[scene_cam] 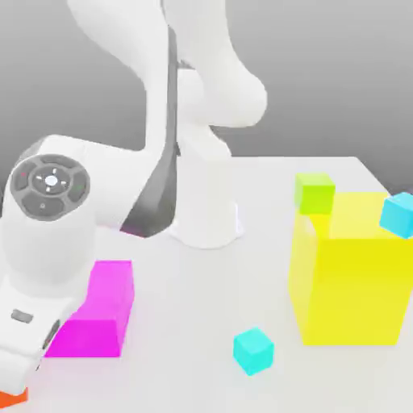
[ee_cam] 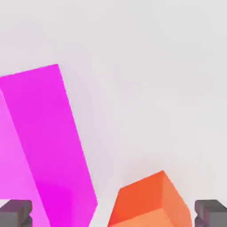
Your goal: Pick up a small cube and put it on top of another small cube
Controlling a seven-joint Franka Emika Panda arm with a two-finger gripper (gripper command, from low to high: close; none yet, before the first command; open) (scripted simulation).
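The small orange cube [ee_cam: 150,204] lies on the white table between the two dark fingertips [ee_cam: 15,213] of my gripper [ee_cam: 113,216]. The jaws stand wide apart and open, with a gap on each side of the cube. In the exterior view the hand [scene_cam: 24,339] hangs low at the bottom left corner, and a sliver of the orange cube [scene_cam: 12,397] peeks out under it. A magenta block [ee_cam: 44,142] stands close beside the cube.
The magenta block [scene_cam: 97,310] sits just to the exterior view's right of the hand. A big yellow block [scene_cam: 351,270] stands at the right with a lime-green cube [scene_cam: 314,193] on top of it. One cyan cube [scene_cam: 398,214] sits on the yellow block's near right corner, another cyan cube [scene_cam: 253,350] lies in front.
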